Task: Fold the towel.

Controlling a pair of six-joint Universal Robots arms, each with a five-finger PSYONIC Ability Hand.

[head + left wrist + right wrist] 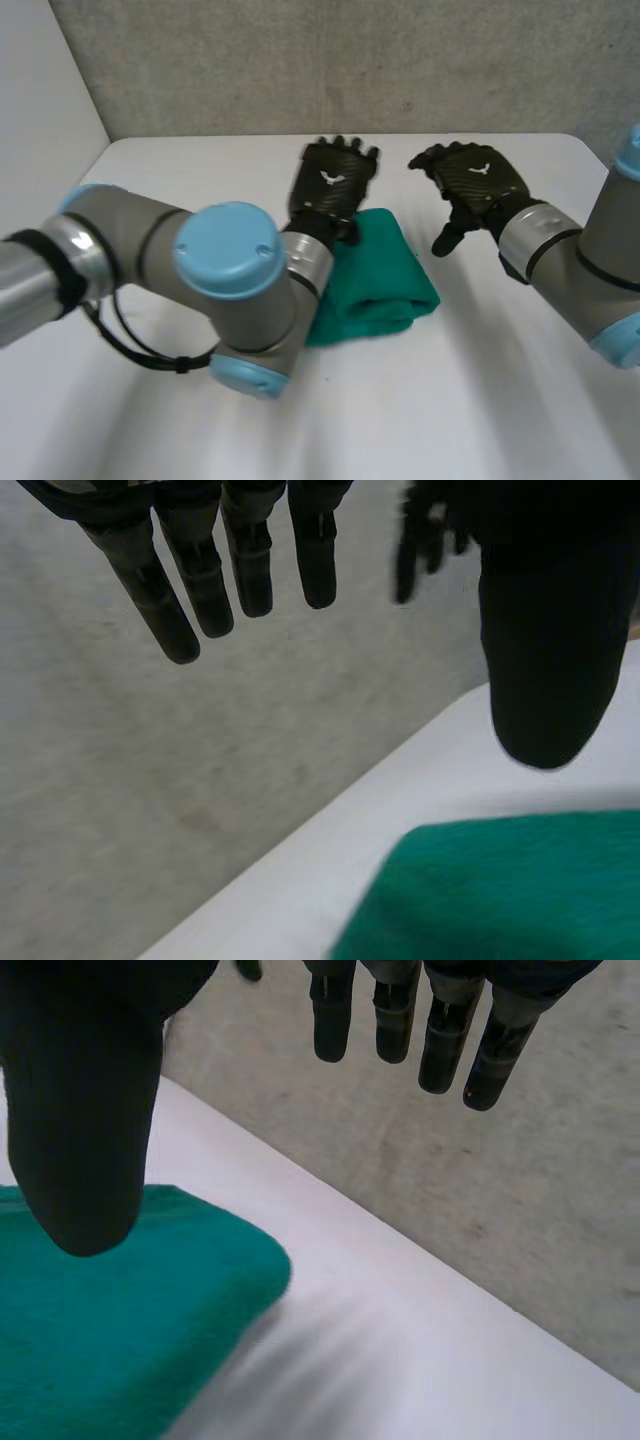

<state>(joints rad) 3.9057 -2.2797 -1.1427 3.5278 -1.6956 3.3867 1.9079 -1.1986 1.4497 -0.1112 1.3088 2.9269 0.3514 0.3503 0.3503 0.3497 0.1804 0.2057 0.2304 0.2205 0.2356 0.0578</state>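
Teal-green and soft-napped, the towel lies folded into a thick, rounded pad near the middle of the white desk. Its near edge is a plump doubled roll and its corners are blunt and curved. In the left wrist view the towel shows a fuzzy, matte surface, and in the right wrist view its rounded corner bulges on the smooth desk top.

The left robot hand, black with a woven carbon-like sheen on its back, hangs over the towel's far left corner. Its fingers are straight and spread, holding nothing. I cannot tell whether the heel of the hand touches the cloth.

The right robot hand hovers just beside the towel's far right corner, apart from it. Its fingers are loosely extended, its thumb hangs down, and it is empty.

The left arm and right arm are grey metal cylinders with glossy light-blue caps. Behind the desk stands a grey, speckled, felt-like wall.
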